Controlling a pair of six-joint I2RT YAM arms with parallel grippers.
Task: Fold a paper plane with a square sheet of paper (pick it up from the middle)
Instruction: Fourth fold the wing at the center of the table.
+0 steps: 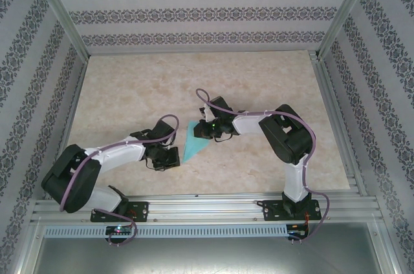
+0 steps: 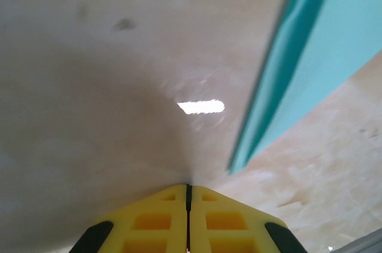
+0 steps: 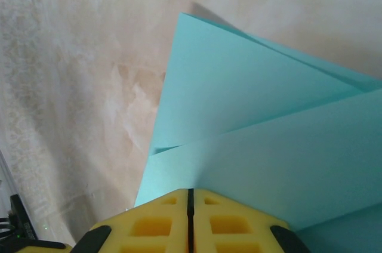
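The turquoise sheet of paper [image 1: 193, 143] lies on the table folded into a pointed wedge, its tip toward the near left. The right wrist view shows overlapping folded layers of the paper [image 3: 239, 104] with a raised flap edge. My right gripper [image 3: 191, 191] is almost shut, and its yellow fingertips press down on top of the paper at its far right part [image 1: 201, 130]. My left gripper [image 1: 169, 156] is shut with nothing in it. It rests its tips on the bare table [image 2: 188, 186] just left of the paper's long edge [image 2: 322, 44].
The marbled beige tabletop [image 1: 259, 86] is walled by patterned panels on three sides. An aluminium rail [image 1: 207, 206] runs along the near edge, where both arm bases are bolted. A bright glare spot [image 2: 201, 107] shows on the table ahead of the left gripper.
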